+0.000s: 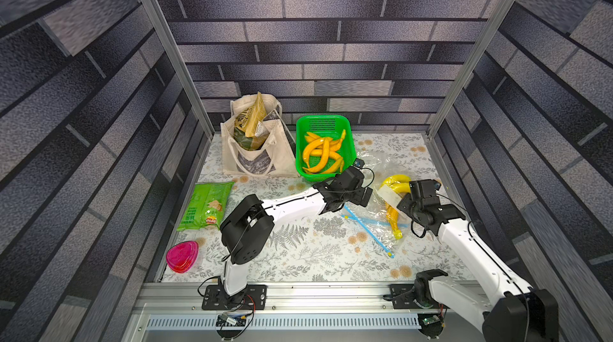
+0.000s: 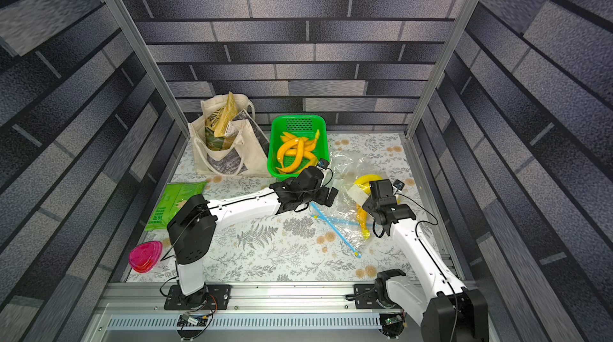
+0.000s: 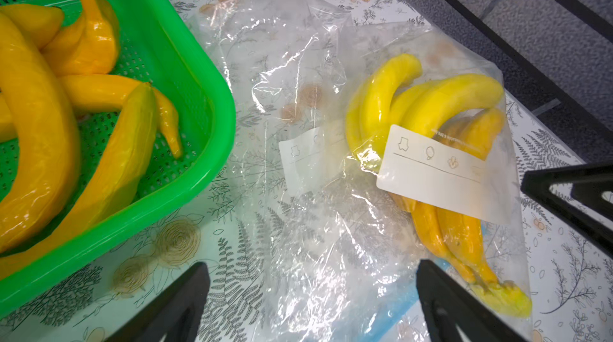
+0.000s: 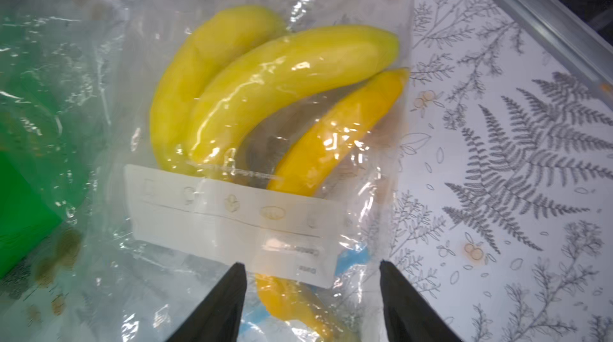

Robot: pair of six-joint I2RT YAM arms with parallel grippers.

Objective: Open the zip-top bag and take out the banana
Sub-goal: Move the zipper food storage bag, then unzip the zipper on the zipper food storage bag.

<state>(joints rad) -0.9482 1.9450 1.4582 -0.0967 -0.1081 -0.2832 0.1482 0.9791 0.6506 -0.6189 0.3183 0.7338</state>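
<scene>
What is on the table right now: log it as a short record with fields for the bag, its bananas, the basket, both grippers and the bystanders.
zip-top bag: clear, lying flat beside the green basket; blue zip strips spread apart
bananas in bag: a yellow bunch, inside the plastic
green basket: holds loose bananas
left gripper: open, above the bag, empty
right gripper: open, over the bunch, gripping nothing
bystanders: tote bag, chip bag, pink container
</scene>
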